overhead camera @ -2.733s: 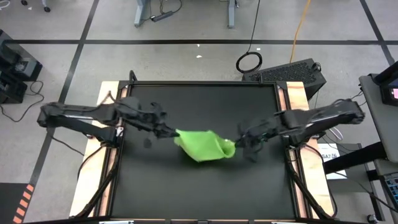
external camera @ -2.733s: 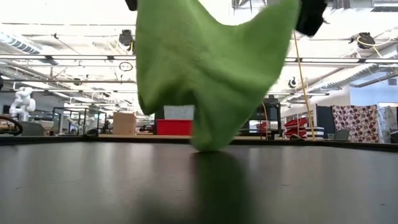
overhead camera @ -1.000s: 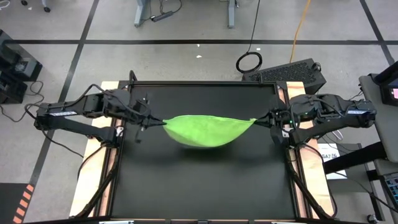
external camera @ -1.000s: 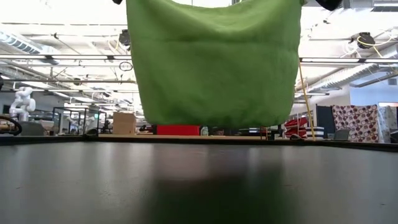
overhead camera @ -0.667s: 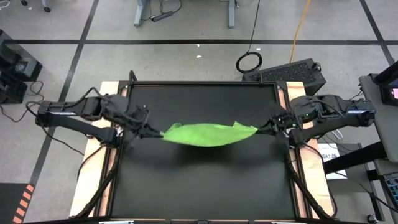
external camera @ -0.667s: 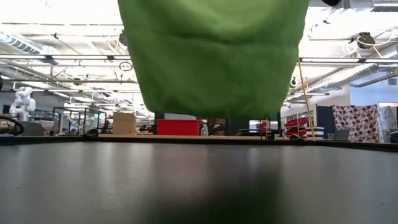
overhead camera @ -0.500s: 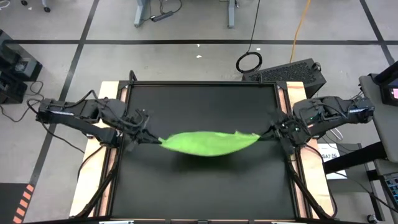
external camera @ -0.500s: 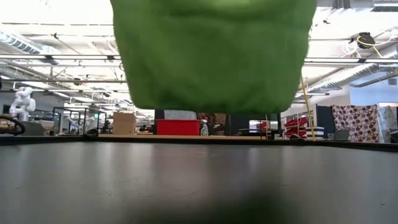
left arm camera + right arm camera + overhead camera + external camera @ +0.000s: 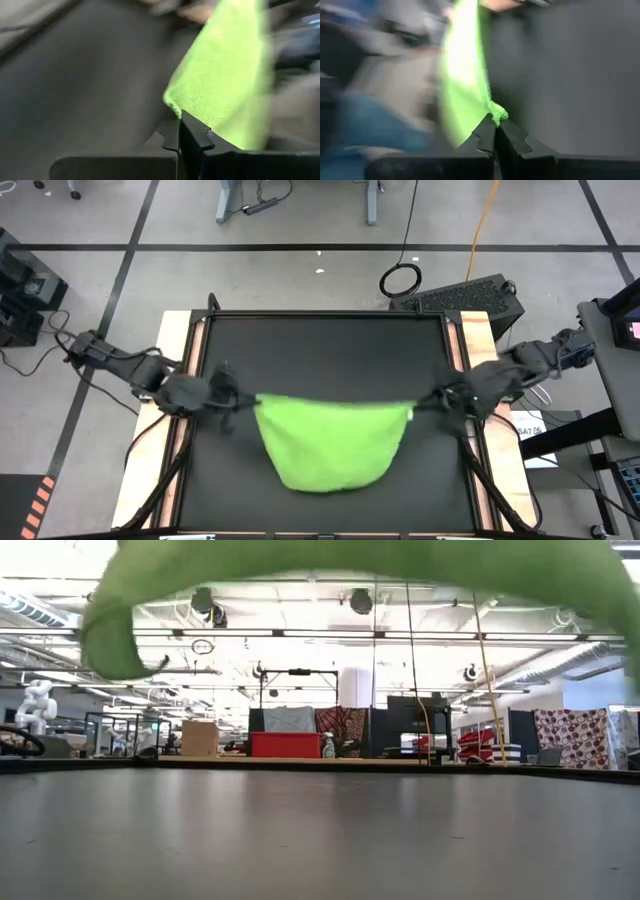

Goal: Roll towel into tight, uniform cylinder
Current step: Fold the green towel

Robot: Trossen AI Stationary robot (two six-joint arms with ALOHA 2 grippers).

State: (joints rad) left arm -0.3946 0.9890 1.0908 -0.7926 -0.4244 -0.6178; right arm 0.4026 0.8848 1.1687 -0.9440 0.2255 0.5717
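The lime-green towel [image 9: 325,442] is stretched between my two grippers above the middle of the black table [image 9: 330,345]. Its far edge runs straight from gripper to gripper, and its body billows toward the table's near edge. In the low view the towel [image 9: 330,562] shows only along the top, clear of the tabletop. My left gripper [image 9: 240,402] is shut on the towel's left far corner. My right gripper [image 9: 426,402] is shut on its right far corner. My left gripper pinches the towel's left far corner [image 9: 173,106] between its two fingers, coming level from the table's left. The towel spreads away from the fingers, lifted clear of the table. My right gripper pinches the towel's right far corner [image 9: 496,114] between its two fingers, coming level from the table's right. The edge between the two corners is drawn nearly straight.
Wooden side rails [image 9: 175,370] run along the table's left and right edges. A black box-shaped device lies on the floor beyond the far right corner. Bare black tabletop [image 9: 320,840] shows under the towel.
Both grippers have stayed about where they were, still shut on the corners. The towel, which hung down as a curtain between them, has swung up and out toward the near edge and spread wide, its lower edge lifted well above the table.
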